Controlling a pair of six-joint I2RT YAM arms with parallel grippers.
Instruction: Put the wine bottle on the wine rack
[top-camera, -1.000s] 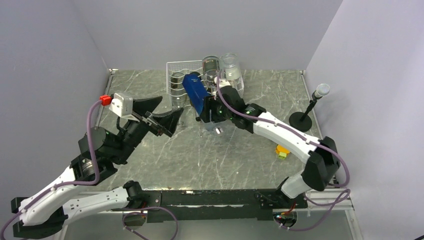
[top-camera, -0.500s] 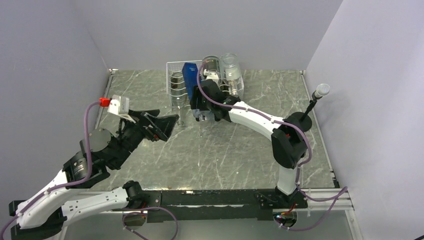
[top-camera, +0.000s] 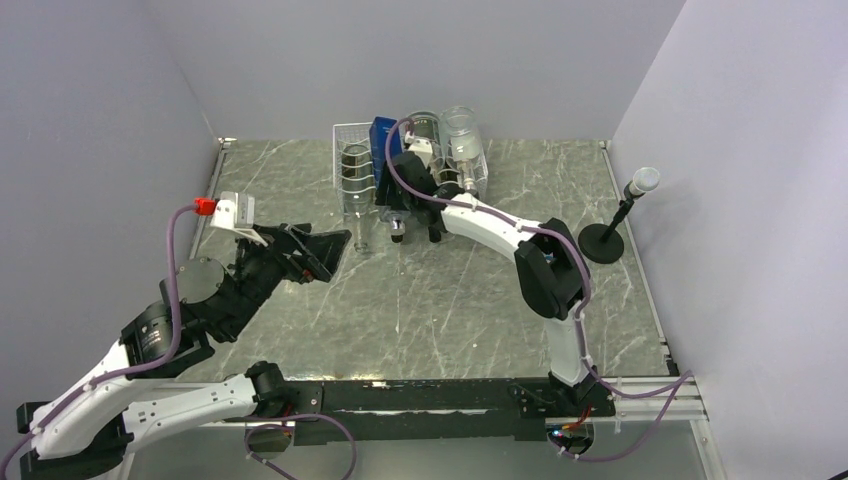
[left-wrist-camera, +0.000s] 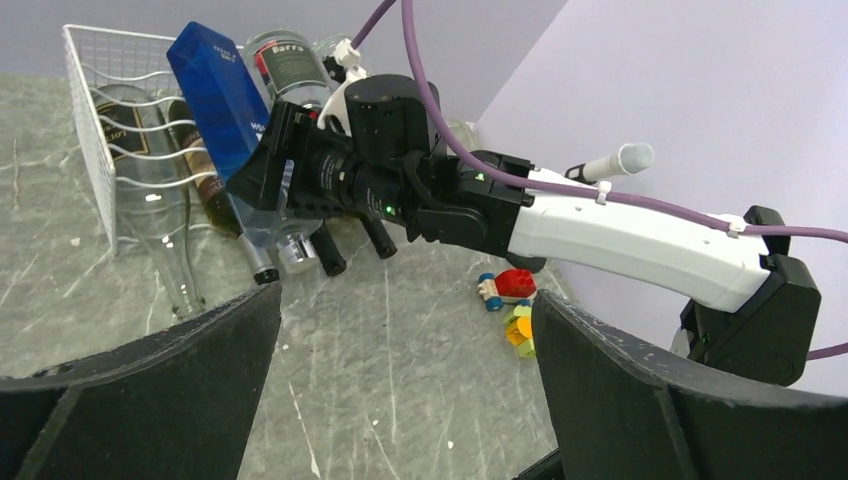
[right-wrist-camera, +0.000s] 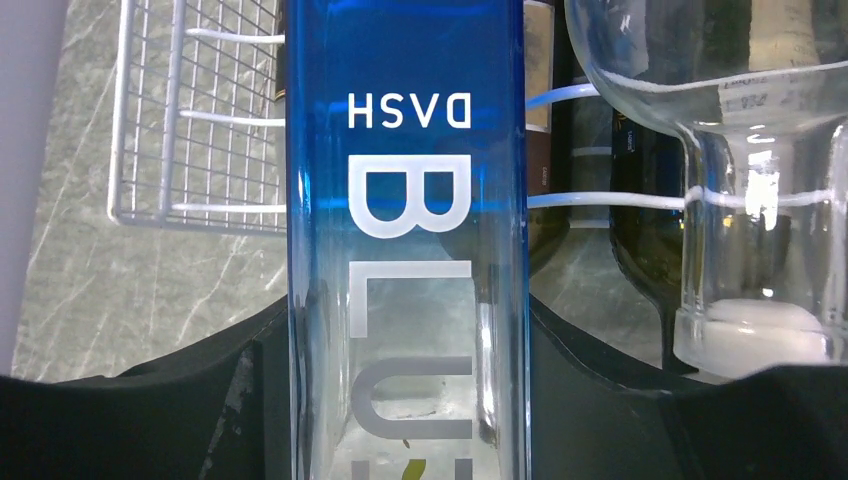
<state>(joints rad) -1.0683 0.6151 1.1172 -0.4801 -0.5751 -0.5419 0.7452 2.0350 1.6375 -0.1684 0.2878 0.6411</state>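
The square blue wine bottle (right-wrist-camera: 405, 200) is gripped by the right tool (top-camera: 402, 200) and tilted over the white wire wine rack (top-camera: 345, 135), right beside a dark labelled bottle (left-wrist-camera: 285, 65). The left tool (top-camera: 318, 250) is held wide open over the bench (top-camera: 450, 300), well apart.

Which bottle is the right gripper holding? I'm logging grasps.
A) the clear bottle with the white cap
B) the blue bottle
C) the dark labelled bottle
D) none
B: in the right wrist view the right gripper closes on both sides of the blue bottle with white lettering.
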